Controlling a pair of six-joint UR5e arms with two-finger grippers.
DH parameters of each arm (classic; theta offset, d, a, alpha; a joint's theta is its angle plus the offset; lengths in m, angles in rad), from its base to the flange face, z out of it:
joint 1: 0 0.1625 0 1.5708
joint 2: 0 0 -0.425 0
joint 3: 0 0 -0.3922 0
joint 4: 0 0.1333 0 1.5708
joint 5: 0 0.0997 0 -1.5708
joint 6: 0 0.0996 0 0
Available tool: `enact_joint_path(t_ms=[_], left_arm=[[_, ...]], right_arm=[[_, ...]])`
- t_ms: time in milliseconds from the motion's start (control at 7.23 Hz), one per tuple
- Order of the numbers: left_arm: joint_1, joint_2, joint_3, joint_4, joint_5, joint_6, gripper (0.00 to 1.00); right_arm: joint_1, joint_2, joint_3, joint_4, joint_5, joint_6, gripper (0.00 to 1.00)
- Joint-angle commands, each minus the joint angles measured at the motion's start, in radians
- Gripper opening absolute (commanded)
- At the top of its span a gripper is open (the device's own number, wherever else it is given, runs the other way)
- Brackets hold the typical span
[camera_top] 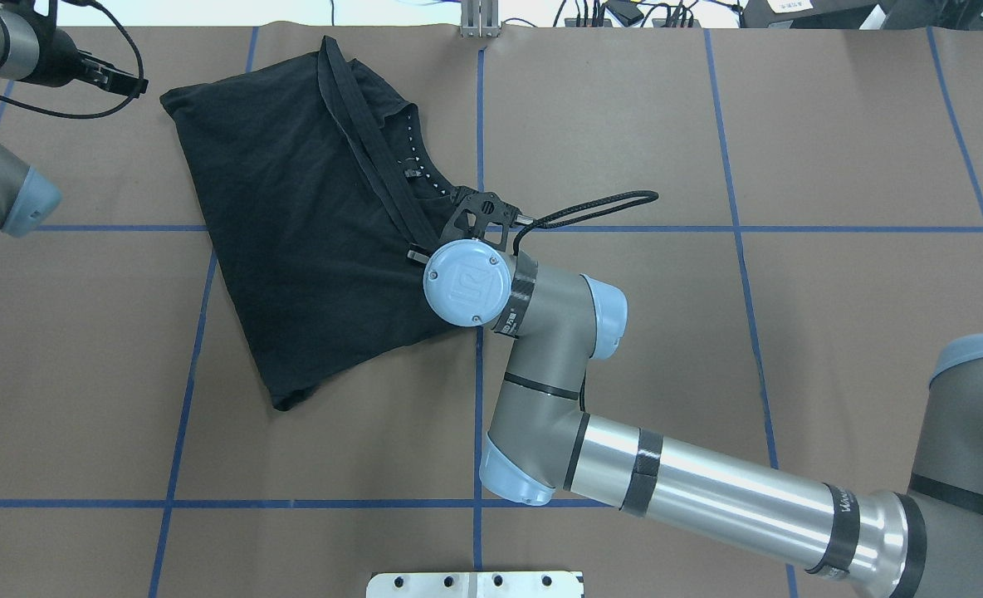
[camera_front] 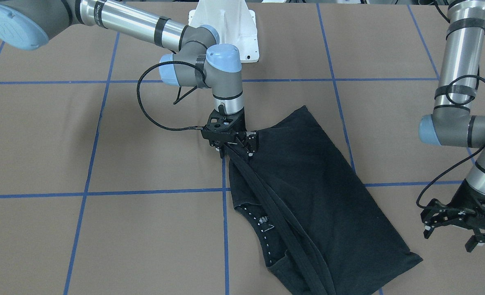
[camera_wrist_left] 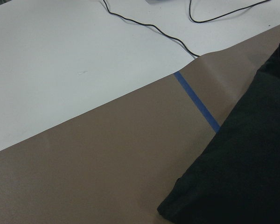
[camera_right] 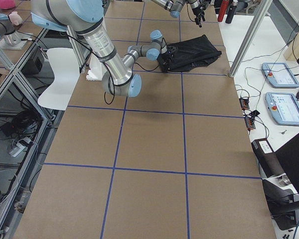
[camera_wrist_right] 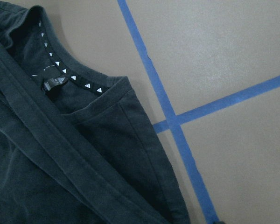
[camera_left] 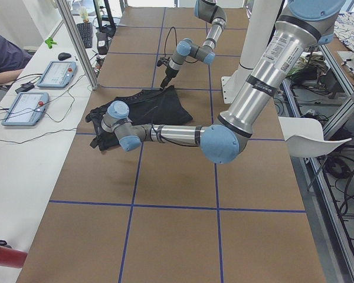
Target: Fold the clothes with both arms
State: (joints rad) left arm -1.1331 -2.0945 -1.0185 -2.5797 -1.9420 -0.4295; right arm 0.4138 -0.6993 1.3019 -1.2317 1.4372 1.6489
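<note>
My left arm (camera_left: 165,132) reaches low across the brown, blue-taped desk (camera_left: 177,200), left pincer (camera_left: 98,141) at the near end of a rumpled black T-shirt (camera_left: 156,109). Beyond, my right arm (camera_left: 186,52) points its right pincer (camera_left: 164,79) down at the shirt's far edge.

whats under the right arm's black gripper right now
The black two-finger right gripper sits over the edge of the black T-shirt, where a thick folded hem band runs out. Brown paper table lies beside. The fabric directly beneath its fingers is covered.
</note>
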Motion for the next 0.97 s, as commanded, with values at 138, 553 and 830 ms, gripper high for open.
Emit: enact_joint_path(t_ms=[138, 553, 830], left_arm=[[0.001, 0.008, 0.000, -0.007, 0.000, 0.000, 1.00], [0.001, 0.010, 0.001, -0.013, 0.000, 0.000, 1.00], [0.001, 0.010, 0.000, -0.013, 0.000, 0.000, 1.00]], right_arm=[[-0.010, 0.001, -0.027, 0.000, -0.008, -0.003, 0.66], [-0.010, 0.003, -0.033, -0.002, -0.017, -0.004, 0.62], [-0.010, 0.004, -0.033, -0.003, -0.021, -0.008, 0.53]])
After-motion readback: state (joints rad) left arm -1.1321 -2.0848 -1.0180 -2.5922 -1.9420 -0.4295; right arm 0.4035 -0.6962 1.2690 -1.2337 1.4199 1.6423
